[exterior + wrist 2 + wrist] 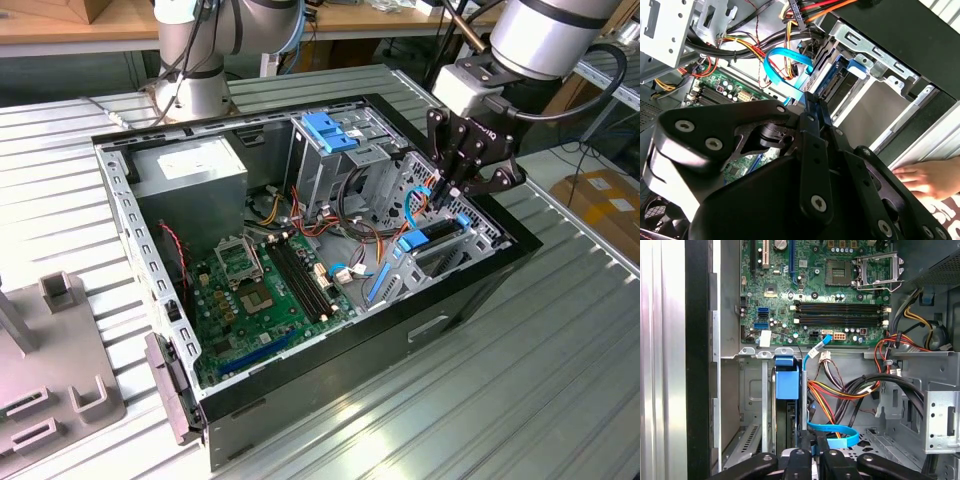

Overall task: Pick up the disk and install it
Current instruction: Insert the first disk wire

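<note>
I'm reading the claw [815, 100] as closed, two black fingers [809, 112] pressing on a thin blue cable. One disk [787, 382], flat metal in a smooth blue plastic bracket, is sitting edge-up in the steel bay [751, 385] just beneath the claw.

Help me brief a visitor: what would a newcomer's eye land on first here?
The open computer case on the metal table, its green motherboard bared. At the exterior view's right the gripper reaches down into the case, close to the disk with its blue bracket.
</note>
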Available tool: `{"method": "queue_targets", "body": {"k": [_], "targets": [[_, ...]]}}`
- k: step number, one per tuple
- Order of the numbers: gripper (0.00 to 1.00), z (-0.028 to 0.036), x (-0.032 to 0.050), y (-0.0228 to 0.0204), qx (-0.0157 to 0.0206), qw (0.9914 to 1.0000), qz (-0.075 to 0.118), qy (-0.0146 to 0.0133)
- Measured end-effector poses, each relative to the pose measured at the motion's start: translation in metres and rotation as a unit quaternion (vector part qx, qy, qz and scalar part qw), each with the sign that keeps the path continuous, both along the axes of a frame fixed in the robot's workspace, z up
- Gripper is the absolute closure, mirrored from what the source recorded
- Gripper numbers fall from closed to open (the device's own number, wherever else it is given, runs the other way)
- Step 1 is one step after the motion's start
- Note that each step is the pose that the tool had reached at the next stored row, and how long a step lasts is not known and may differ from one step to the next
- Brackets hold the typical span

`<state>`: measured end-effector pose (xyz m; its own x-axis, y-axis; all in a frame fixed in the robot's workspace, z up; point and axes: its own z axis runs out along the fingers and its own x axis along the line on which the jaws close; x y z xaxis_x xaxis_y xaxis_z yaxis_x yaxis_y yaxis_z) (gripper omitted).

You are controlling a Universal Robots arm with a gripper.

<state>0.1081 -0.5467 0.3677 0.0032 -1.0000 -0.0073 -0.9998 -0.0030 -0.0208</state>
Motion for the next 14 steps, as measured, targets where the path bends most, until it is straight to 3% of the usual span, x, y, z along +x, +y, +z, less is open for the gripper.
{"method": "queue_targets", "body": {"k": [3,6,9,14], "targets": [[0.84,0.0,-0.002,-0.0001,0.0,1.0,0.001,-0.001],[0.84,0.0,-0.0093,-0.0014,0.0,0.99998,0.002,-0.0055],[0.84,-0.0003,-0.0103,-0.0039,0.0,0.99994,0.004,-0.0105],[0.84,-0.0003,-0.0104,-0.004,0.0,0.99993,0.005,-0.0106]]}}
